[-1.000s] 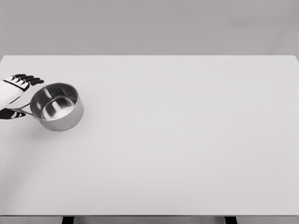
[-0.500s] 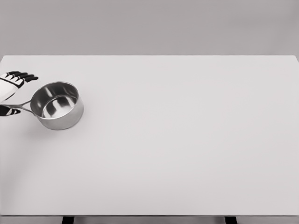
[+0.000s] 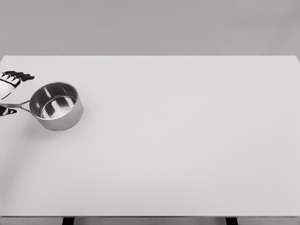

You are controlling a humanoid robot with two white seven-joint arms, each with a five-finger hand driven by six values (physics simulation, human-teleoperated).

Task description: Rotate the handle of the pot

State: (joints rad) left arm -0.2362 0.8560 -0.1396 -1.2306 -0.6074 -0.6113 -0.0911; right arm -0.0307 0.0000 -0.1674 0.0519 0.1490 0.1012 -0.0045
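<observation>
A shiny steel pot (image 3: 56, 106) stands upright on the white table (image 3: 187, 140) at the far left. Its thin handle (image 3: 19, 105) points left, nearly level in the picture. My left hand (image 3: 14, 93) shows only partly at the left edge. Its dark fingers (image 3: 18, 76) stretch out straight above the handle, and the thumb (image 3: 5, 111) lies just below the handle's end. The handle's end runs between fingers and thumb, with the fingers not curled around it. The hand is open. The right arm is out of view.
The table's left edge (image 3: 1, 140) is close to the hand and pot. The far edge (image 3: 150, 56) meets a plain grey wall.
My left hand has slid left, toward the picture's edge. The pot handle has swung from pointing down-left to almost straight left, and the pot shifted slightly left.
</observation>
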